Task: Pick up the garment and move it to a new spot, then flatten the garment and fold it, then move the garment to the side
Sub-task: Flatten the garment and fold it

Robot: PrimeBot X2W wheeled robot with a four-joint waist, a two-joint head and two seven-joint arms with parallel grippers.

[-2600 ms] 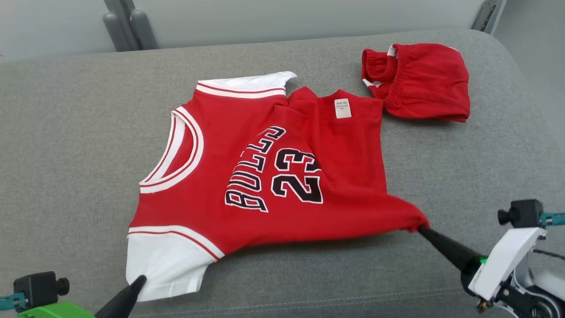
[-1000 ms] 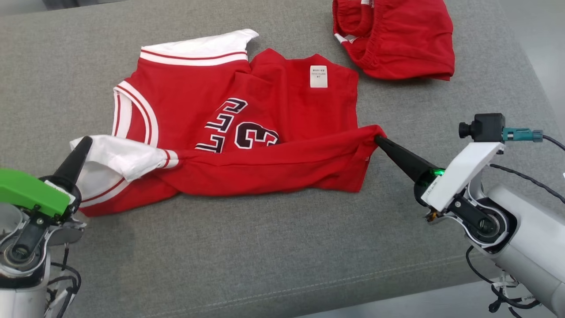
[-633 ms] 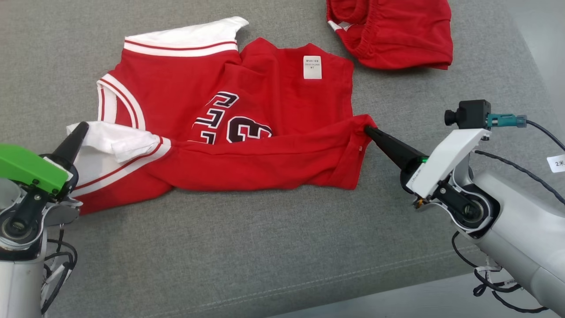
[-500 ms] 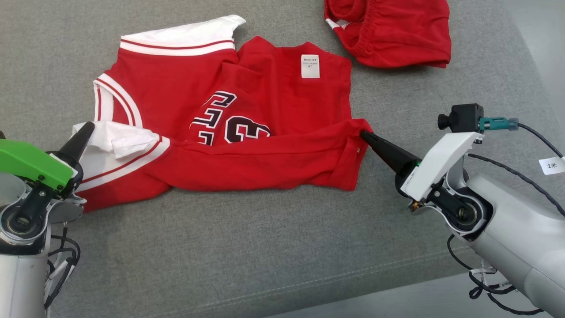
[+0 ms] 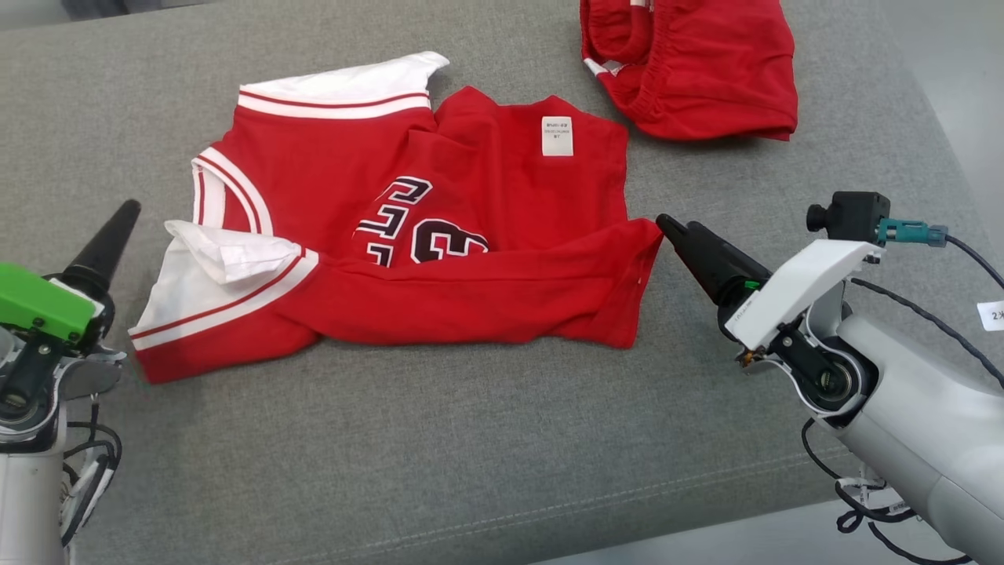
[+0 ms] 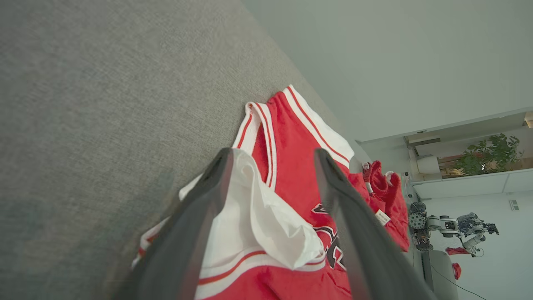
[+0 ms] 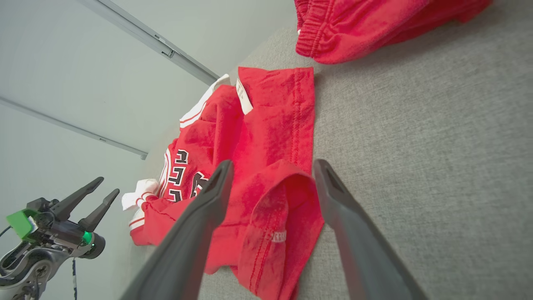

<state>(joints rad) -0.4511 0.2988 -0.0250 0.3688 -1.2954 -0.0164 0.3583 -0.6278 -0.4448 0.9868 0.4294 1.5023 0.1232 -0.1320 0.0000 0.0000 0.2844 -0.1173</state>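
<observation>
Released since half a second ago: jersey (image 5: 502, 290), red with white sleeves, let go by both grippers, its near edge left folded back over the lower part of the black lettering. Location: middle of the grey cushion (image 5: 471, 447), lying rumpled, white label face-up toward the far edge. Left gripper (image 5: 125, 210): jaws spread wide, holding nothing, standing clear of the crumpled white sleeve toward the cushion's left edge. Right gripper (image 5: 676, 225): jaws likewise wide apart, empty, tips just beside the jersey's folded right corner. Red shorts (image 5: 706, 71): bunched at the cushion's far edge, near the jersey's far right corner.
</observation>
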